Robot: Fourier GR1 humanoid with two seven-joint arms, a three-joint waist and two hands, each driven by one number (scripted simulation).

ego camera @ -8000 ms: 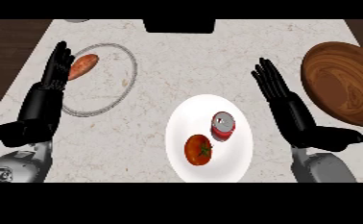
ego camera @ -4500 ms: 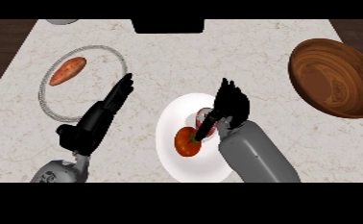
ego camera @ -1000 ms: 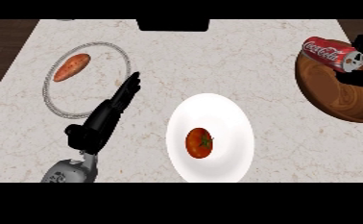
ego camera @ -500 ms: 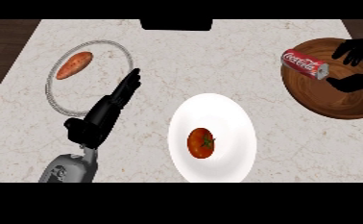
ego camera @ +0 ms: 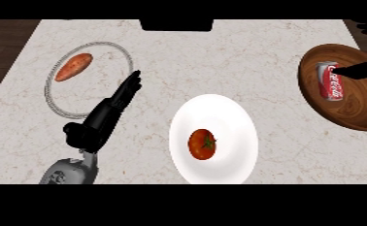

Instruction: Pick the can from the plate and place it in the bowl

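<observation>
Red can point(ego camera: 331, 81) lying on its side inside the brown wooden bowl point(ego camera: 355, 112) at the right edge of the frame, long axis running nearly top to bottom, silver top end toward the upper edge. Already off the white plate point(ego camera: 231, 121) at lower centre, where only a tomato point(ego camera: 202, 144) sits. White script along the can's side, in the style of a cola brand; individual letters too small to read with certainty. No other writing legible anywhere.

Right hand point(ego camera: 353, 71) just visible at the right edge, upper right of the frame: a dark sliver reaching in to the can's upper end from the right, touching or nearly so. Not curled round the can but already opened. Can just left of that hand, so any pull-back probably rightward and upward, clear of the bowl's rim.

Left hand point(ego camera: 108, 117) in the lower left, fingers straight and held together, pointing up and to the right, holding nothing, well apart from bowl and can. Far nearer to the can: the right hand.

In the upper left, a clear glass plate point(ego camera: 52, 91) with an orange sweet potato point(ego camera: 73, 67) on it, apart from the task.

Judged from the lie of things: placement done or all but done, only the withdrawal left.
</observation>
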